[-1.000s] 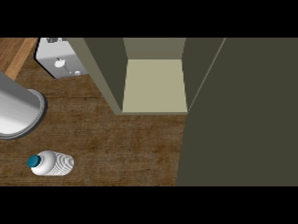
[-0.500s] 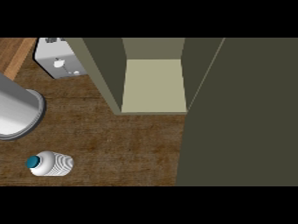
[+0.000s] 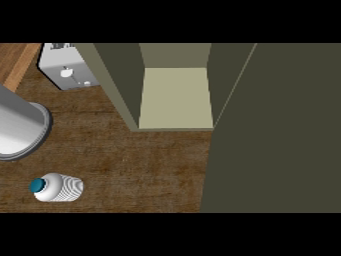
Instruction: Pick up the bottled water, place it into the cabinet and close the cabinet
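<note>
A single head view looks steeply down, close over the wooden surface [image 3: 129, 145]; the open cabinet [image 3: 174, 97] fills the frame's upper middle and right.

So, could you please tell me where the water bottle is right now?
In the head view, the water bottle stands on the counter at lower left, just below the large grey cylinder and left of the open cabinet.

Kitchen setting, viewed steeply from above. A dark wood-grain counter [image 3: 129, 150] carried an olive cabinet [image 3: 121, 85], its door [image 3: 284, 130] swung open on a pale inner shelf [image 3: 174, 97]. A small white appliance [image 3: 66, 72] stood at the counter's back, and a bottle [image 3: 56, 188] stood near its front edge.
</note>
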### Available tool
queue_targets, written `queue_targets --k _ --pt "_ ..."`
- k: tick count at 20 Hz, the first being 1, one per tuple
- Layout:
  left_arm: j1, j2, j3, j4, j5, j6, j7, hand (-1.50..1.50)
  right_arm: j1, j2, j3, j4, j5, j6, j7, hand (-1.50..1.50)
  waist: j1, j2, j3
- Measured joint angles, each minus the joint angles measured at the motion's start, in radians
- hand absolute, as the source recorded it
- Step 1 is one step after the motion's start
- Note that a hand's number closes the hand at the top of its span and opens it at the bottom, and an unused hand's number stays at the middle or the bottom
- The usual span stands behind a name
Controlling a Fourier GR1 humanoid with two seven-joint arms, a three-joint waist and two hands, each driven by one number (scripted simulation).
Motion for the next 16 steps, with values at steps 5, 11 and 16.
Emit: queue_targets --k 5,11,16 --pt "-0.083 -0.005 0.098 0.055 0.037 -0.009 0.028 -1.5 -0.009 -0.014 0.031 0.008 0.014 -0.033 -0.008 -1.5 0.001 0.0 -0.001" --pt "-0.132 -0.014 0.179 0.146 0.098 -0.028 0.006 -1.5 -0.005 -0.037 0.066 0.009 0.026 -0.073 -0.011 -1.5 0.004 -0.001 -0.001" --pt "-0.171 -0.042 0.227 0.263 0.201 -0.077 -0.086 -1.5 -0.01 -0.05 0.09 0.012 0.034 -0.107 -0.014 -1.5 0.006 -0.003 -0.002"
